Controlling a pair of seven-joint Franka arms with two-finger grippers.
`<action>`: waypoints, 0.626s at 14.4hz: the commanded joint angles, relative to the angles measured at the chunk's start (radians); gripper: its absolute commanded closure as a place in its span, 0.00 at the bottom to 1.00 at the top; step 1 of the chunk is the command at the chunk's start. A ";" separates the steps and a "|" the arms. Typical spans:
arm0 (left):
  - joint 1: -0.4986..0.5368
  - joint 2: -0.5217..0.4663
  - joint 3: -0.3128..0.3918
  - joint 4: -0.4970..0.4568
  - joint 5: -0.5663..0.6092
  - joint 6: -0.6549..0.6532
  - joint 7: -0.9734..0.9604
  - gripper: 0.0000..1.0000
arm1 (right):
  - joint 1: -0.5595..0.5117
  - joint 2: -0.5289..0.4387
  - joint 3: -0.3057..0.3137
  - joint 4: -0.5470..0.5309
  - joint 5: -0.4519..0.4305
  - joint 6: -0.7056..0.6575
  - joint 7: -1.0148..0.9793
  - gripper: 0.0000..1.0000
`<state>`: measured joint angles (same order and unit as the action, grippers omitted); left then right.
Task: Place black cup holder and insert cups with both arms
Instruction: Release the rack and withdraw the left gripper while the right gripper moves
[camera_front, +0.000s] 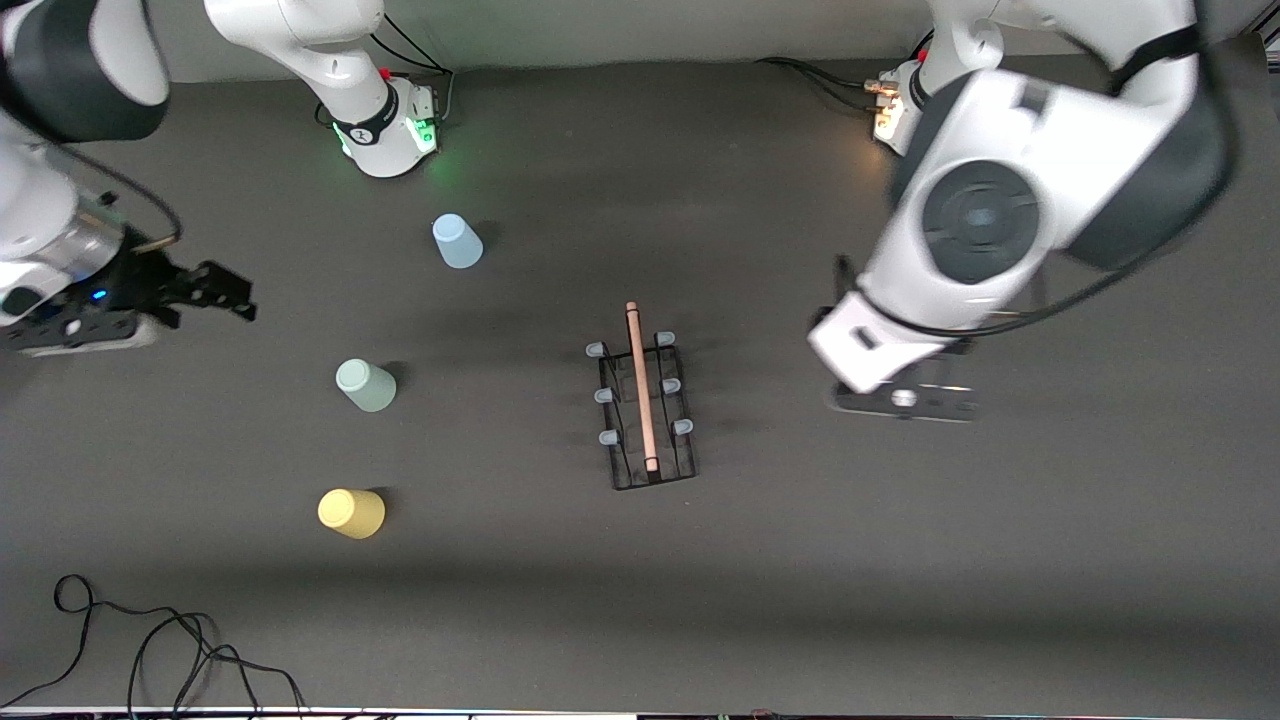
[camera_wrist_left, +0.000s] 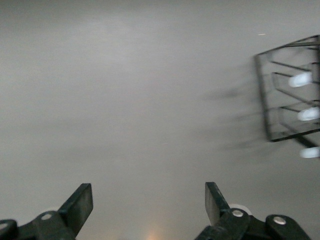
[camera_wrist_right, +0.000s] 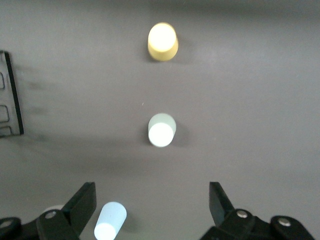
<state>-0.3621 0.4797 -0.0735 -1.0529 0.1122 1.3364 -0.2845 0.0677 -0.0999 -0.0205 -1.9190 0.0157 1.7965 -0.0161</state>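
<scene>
Black cup holder (camera_front: 645, 412) set upright on the table (camera_front: 900, 600), wooden handle (camera_front: 640, 385) on top, blue-capped pegs (camera_front: 605, 396) all bare; placing step judged done, cup insertion not yet begun.

Left gripper (camera_wrist_left: 148, 206) over bare table beside the holder, toward the left arm's end, jaws wide and empty; holder's wire frame off to one side of the jaws in the left wrist view, well outside the gap. Hidden under the wrist in the front view, so exact height hard to tell.

Right gripper (camera_front: 215, 292) over the right arm's end of the table, jaws wide, nothing between them. Green cup (camera_wrist_right: 161, 129) lined up ahead of the gap, yellow cup (camera_wrist_right: 162, 42) further along the same line, blue cup (camera_wrist_right: 110, 220) just inside one finger (camera_wrist_right: 82, 203). All three cups upside down, apart from each other and well apart from the holder.

Next move likely for the right arm: descend on one cup, probably green or blue, jaws centred around its wall, then carry to a peg and lower the mouth over it.
</scene>
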 joint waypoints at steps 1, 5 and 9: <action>0.109 -0.079 -0.012 -0.087 0.014 -0.013 0.076 0.00 | 0.006 -0.084 -0.010 -0.223 0.000 0.180 -0.022 0.00; 0.297 -0.167 -0.014 -0.174 -0.009 0.003 0.229 0.00 | 0.006 -0.074 -0.025 -0.402 0.000 0.418 -0.054 0.00; 0.393 -0.216 -0.012 -0.220 -0.042 -0.006 0.268 0.00 | 0.007 0.050 -0.029 -0.492 0.001 0.668 -0.054 0.00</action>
<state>0.0131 0.3278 -0.0718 -1.1904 0.0822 1.3262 -0.0256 0.0694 -0.1113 -0.0412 -2.3746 0.0157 2.3468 -0.0472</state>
